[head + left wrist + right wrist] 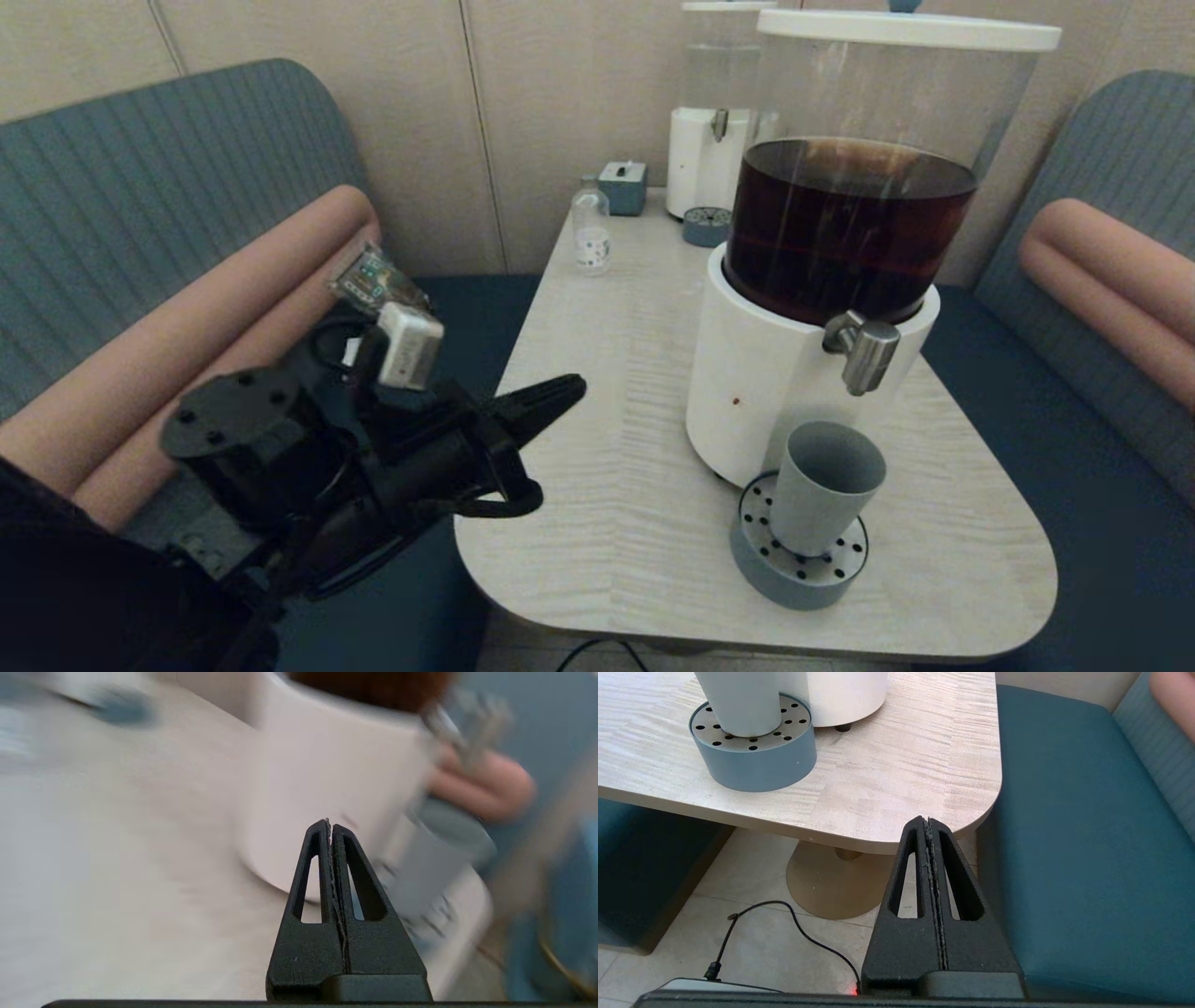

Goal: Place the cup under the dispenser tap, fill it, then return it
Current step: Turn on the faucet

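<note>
Cup (827, 485) stands upright on the round perforated drip tray (799, 571), directly below the dispenser tap (864, 349) and not touching it. The tray sits on the worktop (607, 448) against the foot of the big dispenser (822, 280), which has a white base and holds dark brown drink.

Left claw (560, 392): raised at the worktop's near left edge, tips pointing toward the dispenser base. The cup is ahead of it and off to its far side, well apart, with bare worktop between. In the left wrist view the left claw (331, 828) has its two fingers pressed flat together, nothing between them; beyond the tips are the white base and, further round, the cup (430, 868), blurred.

Right claw (928, 823): not seen from the head camera. In the right wrist view its fingers are likewise pressed together and hold nothing. It is held higher than the worktop (901, 774), off the rounded near corner, over the floor and beside the blue bench seat (1078, 858). From there the drip tray (754, 760) and the lower part of the cup (738, 702) lie ahead and well apart; a black cable (784, 924) runs on the floor tiles under it.

Beyond the left claw, at the far end of the worktop: a small clear bottle (591, 227), a small blue-grey box (623, 187), a second dispenser (714, 121) with clear liquid.
</note>
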